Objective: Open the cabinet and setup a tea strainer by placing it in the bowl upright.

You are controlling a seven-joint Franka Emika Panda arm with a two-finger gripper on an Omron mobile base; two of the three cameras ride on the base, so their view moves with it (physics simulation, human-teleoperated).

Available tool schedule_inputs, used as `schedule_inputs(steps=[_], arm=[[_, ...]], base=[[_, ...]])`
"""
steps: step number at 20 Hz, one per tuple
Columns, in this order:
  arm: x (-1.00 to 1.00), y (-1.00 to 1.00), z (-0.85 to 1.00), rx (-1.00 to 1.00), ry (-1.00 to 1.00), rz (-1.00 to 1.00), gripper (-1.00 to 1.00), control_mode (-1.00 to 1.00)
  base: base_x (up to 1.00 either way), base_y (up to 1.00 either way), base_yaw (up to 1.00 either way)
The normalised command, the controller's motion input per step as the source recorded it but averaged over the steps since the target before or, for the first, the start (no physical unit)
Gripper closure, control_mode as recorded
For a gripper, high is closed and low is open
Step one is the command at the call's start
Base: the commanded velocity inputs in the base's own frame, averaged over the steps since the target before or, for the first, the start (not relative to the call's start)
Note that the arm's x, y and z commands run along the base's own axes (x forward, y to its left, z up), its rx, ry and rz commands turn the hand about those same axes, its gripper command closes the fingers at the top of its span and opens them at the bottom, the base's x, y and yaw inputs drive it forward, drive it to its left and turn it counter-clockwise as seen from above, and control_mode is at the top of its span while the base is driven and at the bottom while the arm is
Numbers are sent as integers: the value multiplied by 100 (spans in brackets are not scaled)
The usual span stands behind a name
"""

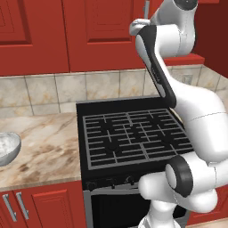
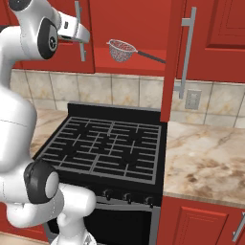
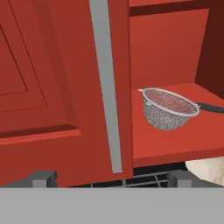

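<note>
2 cabinet point(image 2: 143, 28) doors, red with raised panels: the right door point(image 2: 173, 62) swung out edge-on toward the camera in the right base view, its long silver bar handle point(image 2: 186, 52) running down it; the left door point(image 3: 61, 87) shut, its handle point(image 3: 107, 83) a grey strip down the hand view.

1 tea strainer point(image 3: 168, 108) — silver mesh basket, rim up, slightly tilted, resting on the red interior shelf point(image 3: 175, 140) just right of the shut door's edge; thin dark handle pointing toward 3 o'clock in the hand view. In the right base view the tea strainer point(image 2: 121, 50) sits at 12 o'clock above the stove.

1 bowl point(image 1: 8, 148) — silvery-grey, pale speckled inside, on the marble surface point(image 1: 44, 147) at 9 o'clock in the left base view, well apart from the cabinet and left of the black stove point(image 1: 133, 138).

1 claw point(image 3: 109, 179) — raised in front of the left door's handle, short of the strainer; the 2 grey tips stand far apart at the bottom of the hand view, spread wide and holding nothing.
</note>
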Motion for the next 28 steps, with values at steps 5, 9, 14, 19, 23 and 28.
schedule_inputs(steps=[5,9,14,19,23,28], arm=[[39,0,-7,-7,0,1,-100,-100],[39,0,-6,-7,0,0,-100,-100],[39,-9,-3,0,0,4,-100,-100],[58,-10,-4,0,1,0,-100,-100],[46,-1,-4,0,0,0,-100,-100],[29,0,0,0,0,0,-100,-100]], base=[[0,0,0],[0,0,0],[0,0,0],[0,0,0],[0,0,0],[0,0,0]])
